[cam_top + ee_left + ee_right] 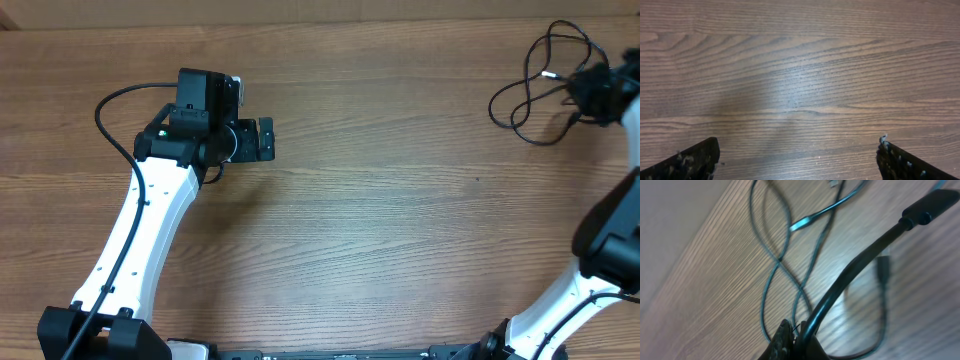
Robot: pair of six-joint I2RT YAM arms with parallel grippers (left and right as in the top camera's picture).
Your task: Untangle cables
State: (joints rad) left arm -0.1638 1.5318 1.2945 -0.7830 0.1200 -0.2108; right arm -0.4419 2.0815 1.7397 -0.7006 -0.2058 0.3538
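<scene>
**Right gripper [791, 336] pinching cables [530, 90]**

Fingers pressed together on the strands; loose loops lie on table [400, 220] at its far-right corner. Left gripper [262, 140] spread wide above the wood, well apart from cables.

The table [380, 210] is a brown wood-grain top, with the grain running from its left edge to its right edge. Thin black cables [528, 92] lie on it close to the far right corner, spread in a few loose loops that cross one another. One small light plug end rests on the wood inside the loops.
</scene>
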